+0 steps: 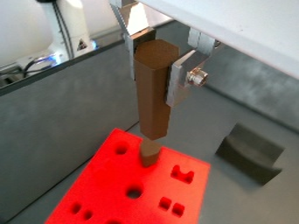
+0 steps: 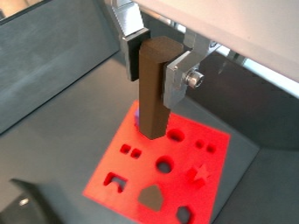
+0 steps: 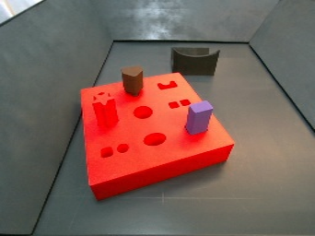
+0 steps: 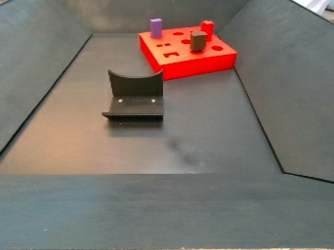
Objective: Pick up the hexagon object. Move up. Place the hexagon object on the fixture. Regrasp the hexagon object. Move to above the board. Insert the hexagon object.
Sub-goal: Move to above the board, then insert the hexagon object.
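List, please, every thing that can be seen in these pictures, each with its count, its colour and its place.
board: one, bright red, on the grey floor, with shaped holes in its top.
hexagon object: one, brown, upright between the gripper's fingers, its lower end well above the board's top.
dark brown block: one, standing on the board, seen in both side views.
red peg: one, standing on the board.
purple block: one, standing on the board.
fixture: one, dark, on the floor, apart from the board.
gripper: one, silver fingers, above the board, shut on the hexagon object; it shows in the wrist views only.
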Motion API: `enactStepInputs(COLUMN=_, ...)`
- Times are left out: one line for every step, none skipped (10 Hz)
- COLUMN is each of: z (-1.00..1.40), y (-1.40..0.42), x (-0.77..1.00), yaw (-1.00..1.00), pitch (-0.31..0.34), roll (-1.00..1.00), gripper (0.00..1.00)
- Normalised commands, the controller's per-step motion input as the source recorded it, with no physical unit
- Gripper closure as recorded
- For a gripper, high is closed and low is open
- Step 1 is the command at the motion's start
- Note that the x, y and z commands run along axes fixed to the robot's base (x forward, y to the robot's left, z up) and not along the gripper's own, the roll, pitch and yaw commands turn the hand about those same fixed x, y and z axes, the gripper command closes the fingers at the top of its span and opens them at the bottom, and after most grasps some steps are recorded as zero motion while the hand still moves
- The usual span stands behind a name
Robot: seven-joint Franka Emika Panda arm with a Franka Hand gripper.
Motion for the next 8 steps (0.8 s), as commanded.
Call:
enactStepInputs(z=0.0, y=-0.02, x=-0.05, yaw=-0.02, pitch=-0.039, roll=-0.28, gripper=1.0)
enactStepInputs(z=0.0, y=0.0, x=0.0, yaw=0.0, pitch=0.0, roll=-0.01, gripper=1.0)
enactStepInputs(z=0.0, y=0.0, x=0.0, yaw=0.0, pitch=0.0, roll=-0.01, gripper=1.0)
enactStepInputs(z=0.0, y=0.0, x=0.0, yaw=0.0, pitch=0.001, roll=0.0, gripper=1.0)
enactStepInputs(z=0.0, y=0.0, x=0.0, yaw=0.0, pitch=-0.013, roll=-0.02, gripper=1.0)
enactStepInputs(z=0.03, y=0.03, x=-0.32, yaw=-0.12, pitch=-0.131, roll=-0.07, gripper=1.0)
enactStepInputs(z=0.1, y=0.15, x=-0.57, yaw=-0.22, pitch=-0.191, roll=-0.07, gripper=1.0)
enactStepInputs(z=0.0, y=0.25, x=-0.77, yaw=-0.26, pitch=-0.22, roll=-0.01, gripper=1.0)
